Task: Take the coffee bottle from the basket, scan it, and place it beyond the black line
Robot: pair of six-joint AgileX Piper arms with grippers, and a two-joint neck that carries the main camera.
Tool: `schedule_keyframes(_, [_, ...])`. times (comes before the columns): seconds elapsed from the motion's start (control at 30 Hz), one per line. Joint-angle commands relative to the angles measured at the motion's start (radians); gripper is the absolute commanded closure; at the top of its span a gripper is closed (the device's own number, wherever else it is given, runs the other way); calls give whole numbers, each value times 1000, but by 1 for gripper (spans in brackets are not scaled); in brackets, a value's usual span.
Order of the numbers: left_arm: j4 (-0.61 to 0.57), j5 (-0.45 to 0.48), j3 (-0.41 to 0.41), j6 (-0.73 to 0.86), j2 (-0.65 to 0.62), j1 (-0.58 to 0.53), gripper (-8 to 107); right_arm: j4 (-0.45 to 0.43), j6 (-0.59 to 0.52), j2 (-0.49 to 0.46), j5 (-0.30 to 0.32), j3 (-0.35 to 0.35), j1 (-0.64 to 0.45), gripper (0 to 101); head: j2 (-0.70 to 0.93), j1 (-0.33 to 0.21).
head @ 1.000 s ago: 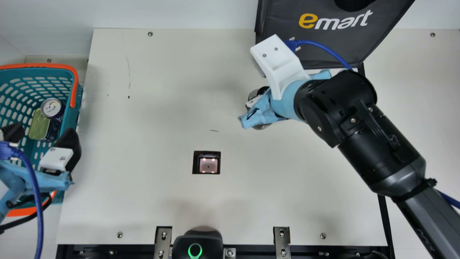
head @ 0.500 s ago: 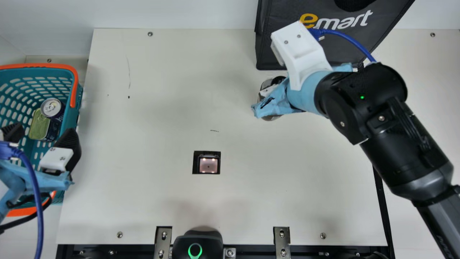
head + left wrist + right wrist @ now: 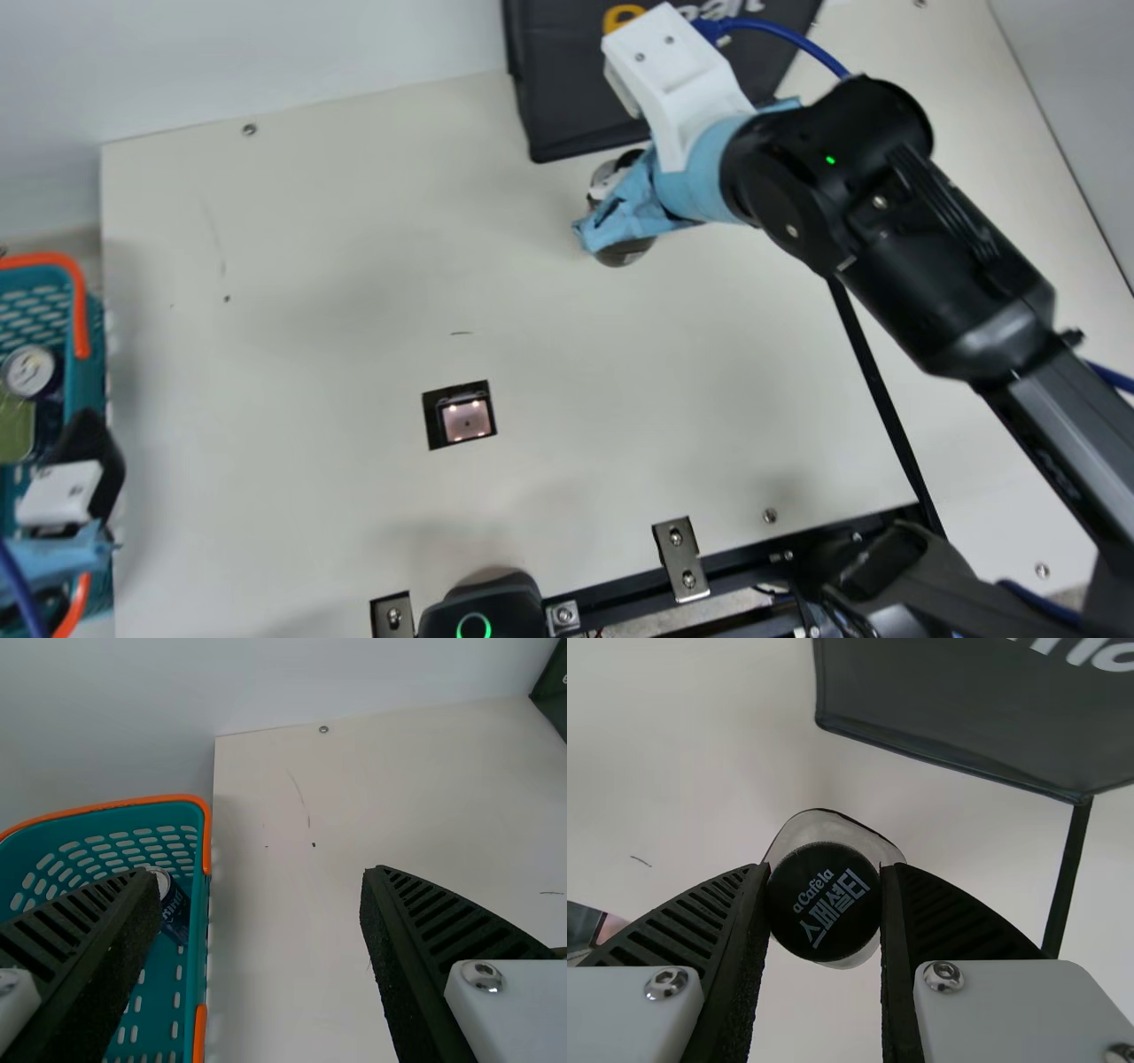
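From where I'm standing, the right gripper (image 3: pixel 825 870) is pinching the coffee bottle (image 3: pixel 625 252) near its top, the ribbed fingers pressing in on both sides of the black cap (image 3: pixel 824 904). The bottle is sitting in that grip over the pale tabletop (image 3: pixel 354 354), near the bottom edge of the black bag (image 3: pixel 567 106) and short of the black line (image 3: pixel 889 416). Whether its base is touching down, I can't tell. Over by the basket (image 3: pixel 96 381), the left gripper (image 3: pixel 261 875) is holding nothing, its fingers spreading wide.

I'm guessing the bottle is carrying a fair bit of weight if it's full, and that weight is hanging low, so a high hold is likely leaving it free to swing or twist. The cap is looking firm; the smooth, clear wall is probably giving a little under pressure and turning slippery if damp. I'd be favouring a level, even squeeze at the shoulder just under the cap, keeping it upright and easing off only once the base is resting flat beyond the line.
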Motion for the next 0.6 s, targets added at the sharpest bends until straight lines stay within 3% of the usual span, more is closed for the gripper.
schedule_keyframes(0.0, [0,0,0,0,0,0,9,2,5,-3,2,2,-17,101,-48,-17])
schedule_keyframes(0.57, [0,0,0,0,0,0,9,39,-6,-35,4,37,-223,101,-48,-17])
